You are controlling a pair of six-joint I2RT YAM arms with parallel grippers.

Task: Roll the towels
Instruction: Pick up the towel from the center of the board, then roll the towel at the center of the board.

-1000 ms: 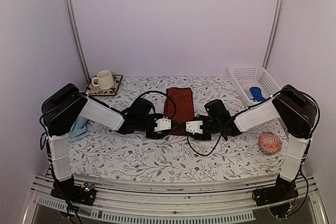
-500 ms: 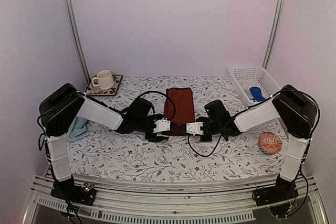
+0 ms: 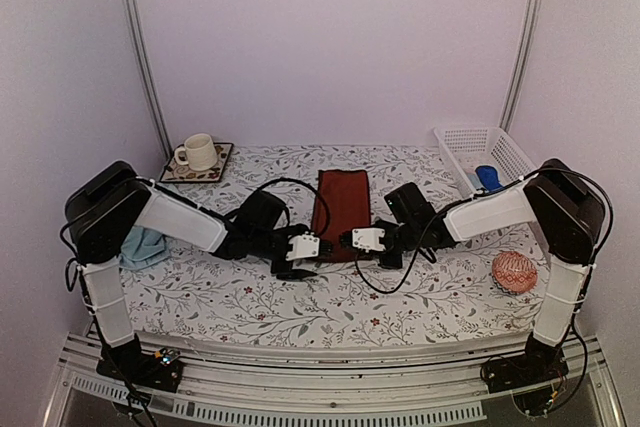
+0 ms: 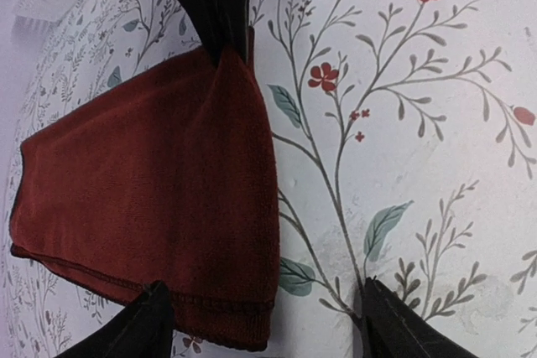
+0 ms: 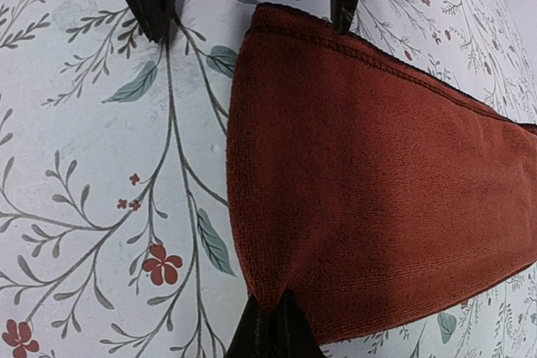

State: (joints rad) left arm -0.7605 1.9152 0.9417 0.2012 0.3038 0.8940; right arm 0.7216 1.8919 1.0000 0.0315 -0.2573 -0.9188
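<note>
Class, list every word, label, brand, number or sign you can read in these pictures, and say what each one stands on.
None can be read.
The mug, white basket, maroon towel and patterned ball show no writing; the floral tablecloth carries only leaves and flowers.

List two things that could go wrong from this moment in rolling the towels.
1. Only the right gripper pinches the maroon towel, at one corner; the left gripper stands open, so pulling may skew it.
2. The light blue towel lies partly under the left arm, which might drag it.
</note>
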